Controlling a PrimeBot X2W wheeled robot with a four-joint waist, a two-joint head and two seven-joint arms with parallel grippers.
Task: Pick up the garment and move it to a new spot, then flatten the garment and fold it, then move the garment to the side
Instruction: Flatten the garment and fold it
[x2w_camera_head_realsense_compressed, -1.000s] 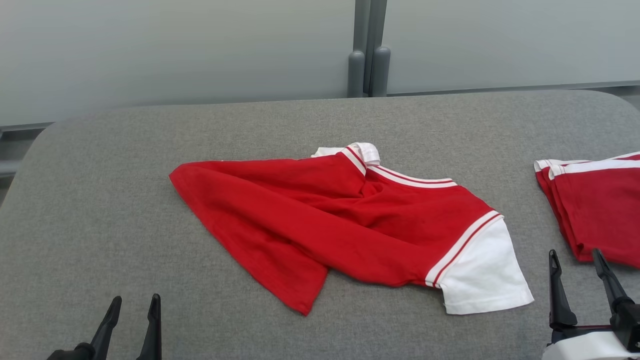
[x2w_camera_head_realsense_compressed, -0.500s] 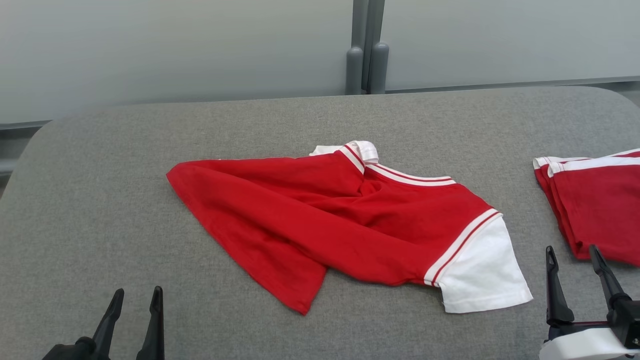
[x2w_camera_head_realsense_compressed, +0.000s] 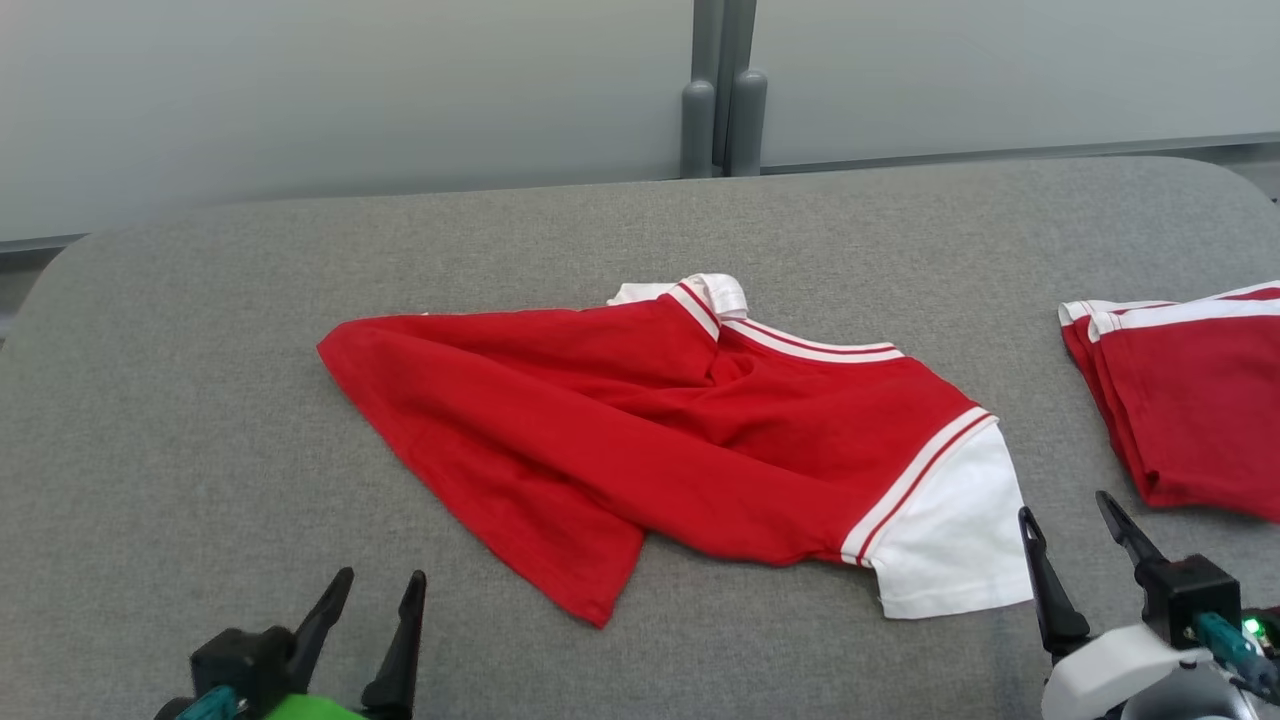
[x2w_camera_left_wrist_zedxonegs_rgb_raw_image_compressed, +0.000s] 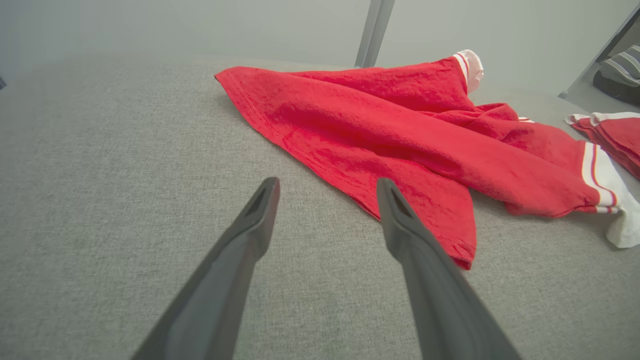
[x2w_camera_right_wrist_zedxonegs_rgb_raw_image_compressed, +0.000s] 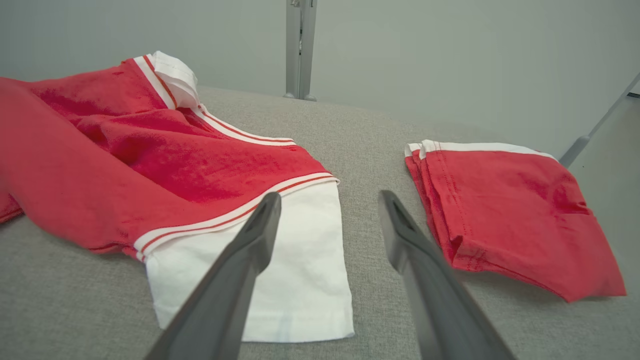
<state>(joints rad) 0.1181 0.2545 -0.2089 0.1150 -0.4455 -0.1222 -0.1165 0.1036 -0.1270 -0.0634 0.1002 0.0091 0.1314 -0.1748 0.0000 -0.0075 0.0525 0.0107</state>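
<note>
The garment (x2w_camera_head_realsense_compressed: 660, 440) is a red shirt with white sleeves and white-striped trim, lying crumpled and half folded over itself on the grey padded table (x2w_camera_head_realsense_compressed: 200, 330). Its red hem corner (x2w_camera_left_wrist_zedxonegs_rgb_raw_image_compressed: 450, 235) points toward me and a white sleeve (x2w_camera_right_wrist_zedxonegs_rgb_raw_image_compressed: 280, 270) lies at its right end. My left gripper (x2w_camera_head_realsense_compressed: 372, 590) hovers open near the front edge, just left of that hem corner; in the left wrist view the left gripper (x2w_camera_left_wrist_zedxonegs_rgb_raw_image_compressed: 327, 192) holds nothing. My right gripper (x2w_camera_head_realsense_compressed: 1070, 515) is open beside the white sleeve, and in the right wrist view the right gripper (x2w_camera_right_wrist_zedxonegs_rgb_raw_image_compressed: 330, 205) is empty.
A second red garment (x2w_camera_head_realsense_compressed: 1190, 400), folded, lies at the table's right edge, close to my right gripper. A grey post (x2w_camera_head_realsense_compressed: 720, 90) and pale wall panels stand behind the table. Bare grey surface stretches left of the shirt.
Both grippers have come forward toward the shirt, the left moving right and the right moving left. The head camera has shifted a little, so the whole scene sits slightly higher.
</note>
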